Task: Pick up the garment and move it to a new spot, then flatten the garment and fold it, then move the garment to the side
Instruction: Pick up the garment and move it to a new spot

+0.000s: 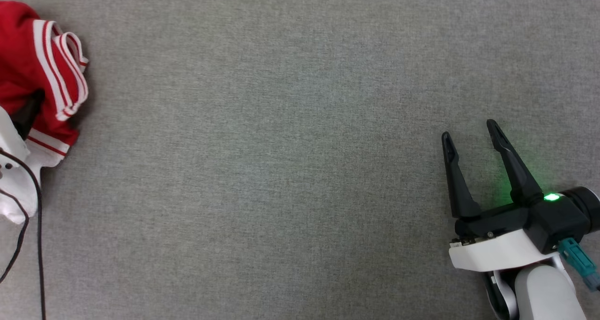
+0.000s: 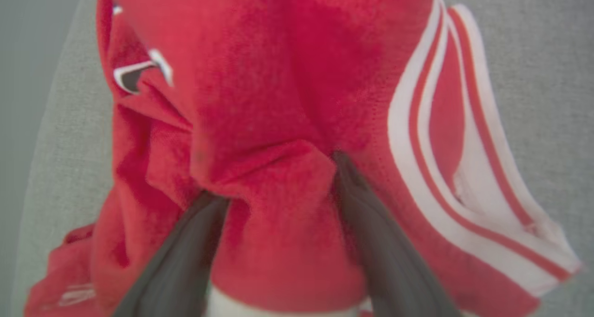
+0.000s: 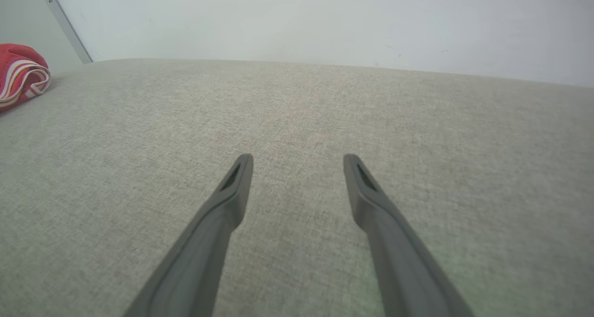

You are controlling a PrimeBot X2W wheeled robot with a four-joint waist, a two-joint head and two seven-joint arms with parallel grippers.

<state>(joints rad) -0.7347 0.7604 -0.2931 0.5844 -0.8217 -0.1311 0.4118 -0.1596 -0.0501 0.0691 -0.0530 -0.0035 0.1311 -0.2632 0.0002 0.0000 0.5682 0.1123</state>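
The garment (image 1: 33,62) lies bunched at the far left edge of the head view, red with white-and-red striped trim (image 1: 54,71). My left gripper (image 2: 274,177) is pushed into the garment (image 2: 260,75). Its two dark fingers (image 2: 371,233) stand apart with a fold of red fabric bulging between them. A bit of black, white-outlined lettering (image 2: 132,75) shows at the upper left. My right gripper (image 1: 468,131) hovers open at the lower right, far from the garment, with nothing between its fingers. In the right wrist view the right gripper (image 3: 298,161) points over bare cloth, with the garment (image 3: 21,73) small at far left.
A grey woven surface (image 1: 281,170) spreads across the whole head view. A black cable (image 1: 37,226) runs down by my left wrist. The surface's far edge meets a pale wall (image 3: 325,20). In the left wrist view the surface edge (image 2: 51,122) runs just beside the garment.
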